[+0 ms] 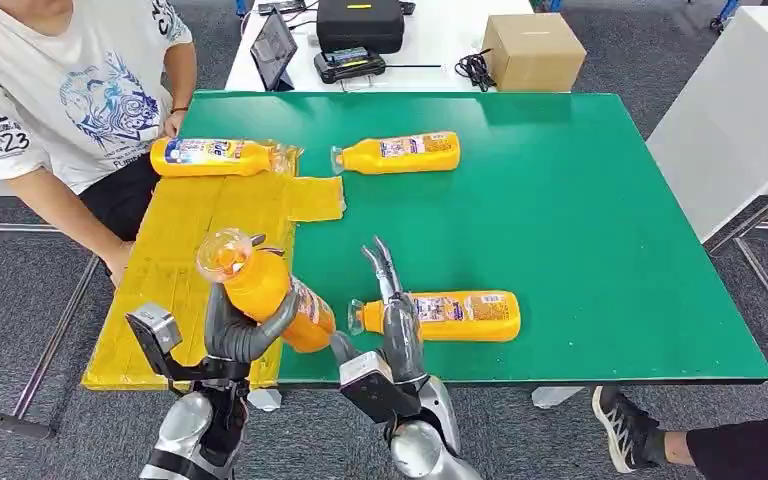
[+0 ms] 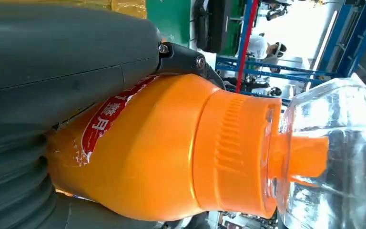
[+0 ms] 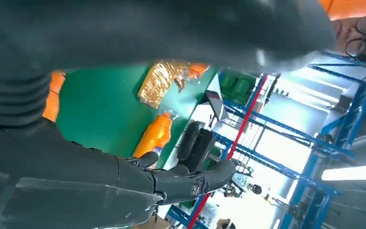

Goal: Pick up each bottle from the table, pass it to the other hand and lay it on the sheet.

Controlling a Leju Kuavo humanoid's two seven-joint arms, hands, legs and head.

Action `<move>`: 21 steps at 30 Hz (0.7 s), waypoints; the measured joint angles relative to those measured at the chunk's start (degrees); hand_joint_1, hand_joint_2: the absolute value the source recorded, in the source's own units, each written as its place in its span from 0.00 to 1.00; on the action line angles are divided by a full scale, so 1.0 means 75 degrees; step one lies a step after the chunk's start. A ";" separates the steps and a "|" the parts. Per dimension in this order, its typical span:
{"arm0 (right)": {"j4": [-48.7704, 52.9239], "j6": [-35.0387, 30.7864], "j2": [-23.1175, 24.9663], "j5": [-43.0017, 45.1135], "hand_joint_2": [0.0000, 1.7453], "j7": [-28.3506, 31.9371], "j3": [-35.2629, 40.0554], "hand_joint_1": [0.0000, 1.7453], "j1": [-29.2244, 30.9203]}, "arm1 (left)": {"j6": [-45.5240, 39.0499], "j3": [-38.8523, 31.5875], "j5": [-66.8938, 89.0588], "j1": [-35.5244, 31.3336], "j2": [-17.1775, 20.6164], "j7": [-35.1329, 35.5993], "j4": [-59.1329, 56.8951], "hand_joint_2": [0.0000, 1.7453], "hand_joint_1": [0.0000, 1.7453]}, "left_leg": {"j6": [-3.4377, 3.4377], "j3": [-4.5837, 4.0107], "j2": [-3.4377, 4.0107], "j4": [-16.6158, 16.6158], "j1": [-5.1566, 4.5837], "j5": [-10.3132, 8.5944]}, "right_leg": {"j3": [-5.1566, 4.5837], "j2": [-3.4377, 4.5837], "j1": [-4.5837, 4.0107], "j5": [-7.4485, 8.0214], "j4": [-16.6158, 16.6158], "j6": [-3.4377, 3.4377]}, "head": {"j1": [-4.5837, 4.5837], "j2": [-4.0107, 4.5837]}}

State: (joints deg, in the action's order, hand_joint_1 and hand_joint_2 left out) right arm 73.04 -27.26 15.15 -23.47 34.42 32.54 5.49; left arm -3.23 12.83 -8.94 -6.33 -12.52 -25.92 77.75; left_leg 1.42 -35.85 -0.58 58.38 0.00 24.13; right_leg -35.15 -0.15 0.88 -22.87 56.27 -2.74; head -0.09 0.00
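We hold one orange bottle in our left robot hand, its fingers wrapped round the body, the clear cap tilted up over the yellow sheet. Our right robot hand holds nothing, fingers stretched out and apart. We judge the pass between hands done for this bottle, with only the laying down left. One bottle already lies at the far end of the sheet, beside a seated person. Two remain on the green table: one near the far edge, one just beside our right robot hand.
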 measured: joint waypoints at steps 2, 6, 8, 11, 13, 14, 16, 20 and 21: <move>0.0059 0.0003 -0.0003 0.0000 0.00 0.0000 -0.0006 0.00 -0.0028 | -0.0003 -0.0017 0.0003 -0.0001 0.0000 -0.0003 0.0015 1.00 1.00 | 0.0000 0.0000 0.0000 0.0000 0.0000 0.0000 | 0.0000 0.0000 0.0000 0.0000 0.0000 0.0000 | 0.0000 0.0000; 0.0111 0.0035 -0.0003 0.0117 0.00 0.0026 -0.0009 0.00 -0.0038 | -0.0067 -0.0035 0.0044 -0.0003 0.0000 -0.0032 0.0041 1.00 1.00 | 0.0000 0.0000 0.0000 0.0000 0.0000 0.0000 | 0.0000 0.0000 -0.0001 0.0000 0.0000 0.0000 | 0.0000 0.0000; 0.0169 0.0064 -0.0006 0.0163 0.00 0.0041 -0.0009 0.00 -0.0058 | -0.0172 -0.0050 0.0050 -0.0003 0.0000 -0.0073 0.0052 1.00 1.00 | 0.0000 0.0000 0.0000 0.0000 0.0000 0.0000 | 0.0000 0.0000 -0.0001 0.0000 0.0001 0.0000 | 0.0000 0.0000; 0.0330 0.0052 -0.0015 0.0248 0.00 0.0178 -0.0006 0.00 -0.0097 | -0.0718 -0.0131 0.0453 -0.0050 0.0003 -0.0333 0.0070 1.00 1.00 | 0.0000 0.0001 0.0000 0.0000 0.0000 -0.0001 | 0.0000 0.0000 -0.0001 0.0000 0.0001 0.0000 | 0.0000 0.0000; 0.0534 -0.0035 -0.0029 0.0403 0.00 0.0371 0.0000 0.00 -0.0140 | -0.1538 -0.0198 0.1346 -0.0160 0.0023 -0.0665 0.0073 1.00 1.00 | 0.0000 0.0000 -0.0001 0.0000 0.0001 -0.0002 | 0.0000 -0.0001 -0.0001 0.0000 0.0001 0.0000 | 0.0000 0.0000; 0.0696 -0.0044 -0.0041 0.0529 0.00 0.0428 0.0003 0.00 -0.0158 | -0.2229 -0.0227 0.2225 -0.0252 0.0064 -0.0859 0.0073 1.00 1.00 | 0.0000 0.0000 -0.0001 0.0000 0.0001 -0.0002 | 0.0000 -0.0001 -0.0001 0.0001 0.0002 0.0000 | 0.0000 0.0000; 0.0971 0.0018 -0.0055 0.0691 0.00 0.0434 0.0059 0.00 -0.0155 | -0.3374 -0.0289 0.4009 -0.0497 0.0193 -0.0932 0.0058 1.00 1.00 | 0.0000 0.0000 -0.0001 0.0000 0.0001 -0.0003 | 0.0000 0.0000 -0.0001 0.0001 0.0002 0.0000 | 0.0000 0.0000; 0.1306 0.0504 -0.0058 0.0863 0.00 0.0233 0.0265 0.00 0.0028 | -0.4675 -0.0577 0.7948 -0.1435 0.0577 -0.0291 -0.0922 1.00 1.00 | -0.0009 0.0002 0.0001 -0.0001 0.0002 -0.0015 | 0.0002 0.0000 -0.0002 0.0008 0.0003 0.0003 | 0.0000 0.0000; 0.1312 0.0592 -0.0055 0.0871 0.00 0.0216 0.0335 0.00 0.0077 | -0.4786 -0.0715 0.8796 -0.1665 0.0665 -0.0227 -0.1295 1.00 1.00 | -0.0010 0.0004 0.0007 -0.0001 0.0003 -0.0017 | 0.0002 0.0000 -0.0003 0.0013 0.0004 0.0009 | 0.0000 0.0000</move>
State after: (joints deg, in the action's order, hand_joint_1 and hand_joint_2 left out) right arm 82.88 -22.82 14.73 -16.94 36.04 35.06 6.07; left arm -39.13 7.47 57.03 -18.81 -7.54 -27.63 68.03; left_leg 1.35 -35.82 -0.53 58.38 0.02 24.00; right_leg -35.13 -0.15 0.86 -22.78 56.30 -2.68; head -0.09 0.00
